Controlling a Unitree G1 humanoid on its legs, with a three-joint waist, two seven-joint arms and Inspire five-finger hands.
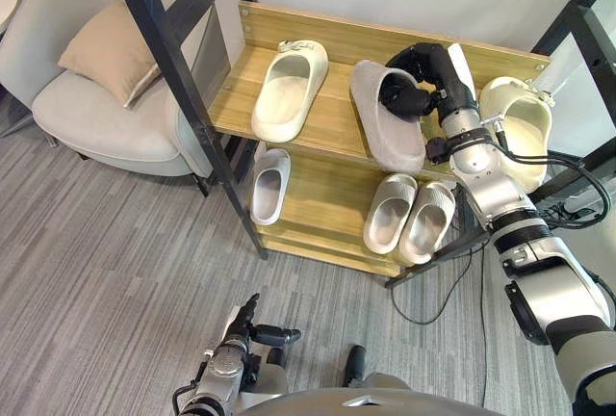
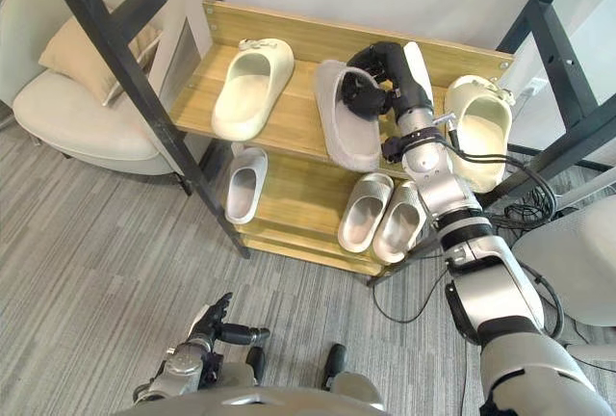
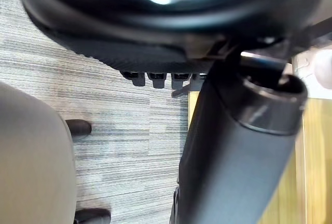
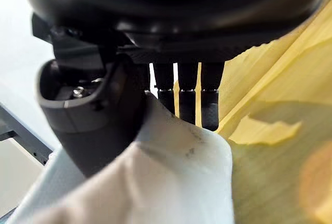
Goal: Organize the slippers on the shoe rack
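While the right hand [image 1: 407,95] bends over the top shelf of the shoe rack [image 1: 327,26], its fingers and thumb are pinched on the far rim of the grey slipper [image 1: 385,137], and that's our step: lifting this one off the top shelf. The left cream slipper [image 1: 287,89] sits at nine o'clock from it and the right cream slipper [image 1: 525,132] at three o'clock, partly behind the arm. Below, a white slipper [image 1: 269,185] and a pair of pale slippers [image 1: 409,214] lie on the lower shelf. The left hand [image 1: 236,334] hangs at seven o'clock, fingers loose, holding nothing. The next move, I reckon, calls for keeping hold of the grey slipper and carrying it away from the rack.
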